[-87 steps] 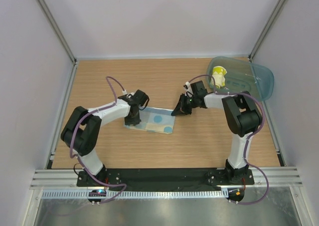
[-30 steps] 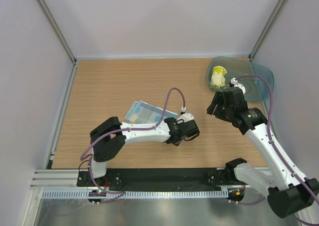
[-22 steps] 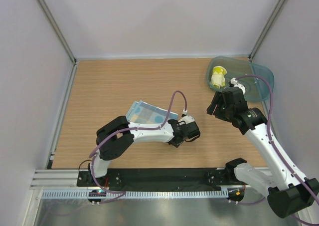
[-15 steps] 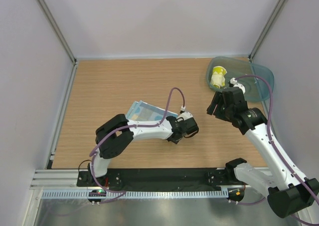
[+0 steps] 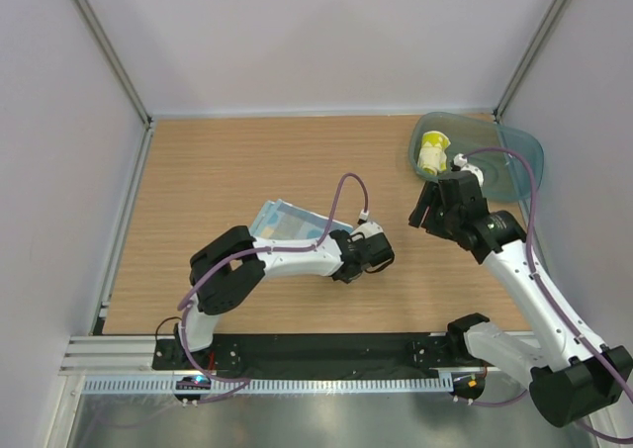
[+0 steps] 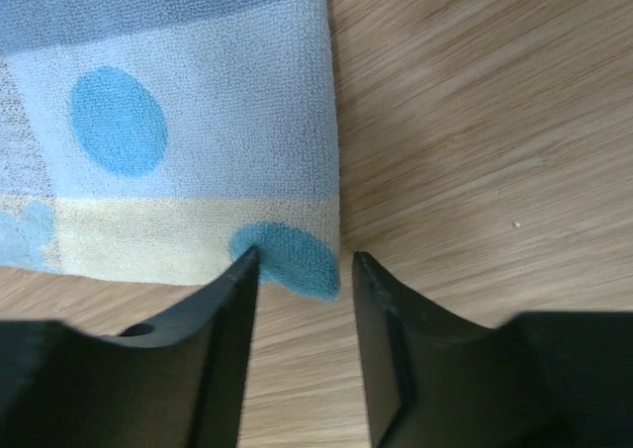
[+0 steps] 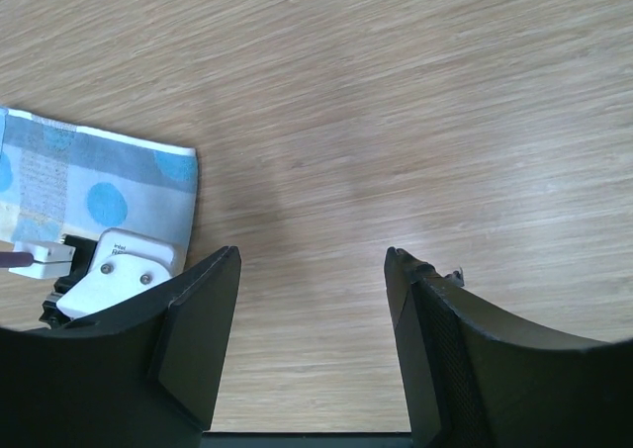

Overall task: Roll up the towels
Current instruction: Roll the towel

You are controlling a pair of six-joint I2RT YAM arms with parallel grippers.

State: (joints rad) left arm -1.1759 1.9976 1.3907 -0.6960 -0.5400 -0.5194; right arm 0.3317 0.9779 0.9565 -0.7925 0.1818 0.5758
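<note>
The fingers (image 6: 213, 349) of my left gripper (image 6: 304, 262) are matt black plastic; the blue towel (image 6: 198, 141) is nubby, looped cloth, matt all over. The table (image 6: 475, 122) is smooth, fine-grained wood with a faint sheen, and the tray (image 5: 524, 157) is glossy translucent teal plastic.

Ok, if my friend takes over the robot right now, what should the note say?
Left tool: open, fingers either side of a corner of the blue towel, not pinching it yet.
Right tool: open, empty, above bare table.
Yellow towel: looks rolled up, sitting in the teal tray.
Blue towel: lying flat on the table.
Done: the yellow one.
Left: grab that corner and roll the blue towel.
</note>
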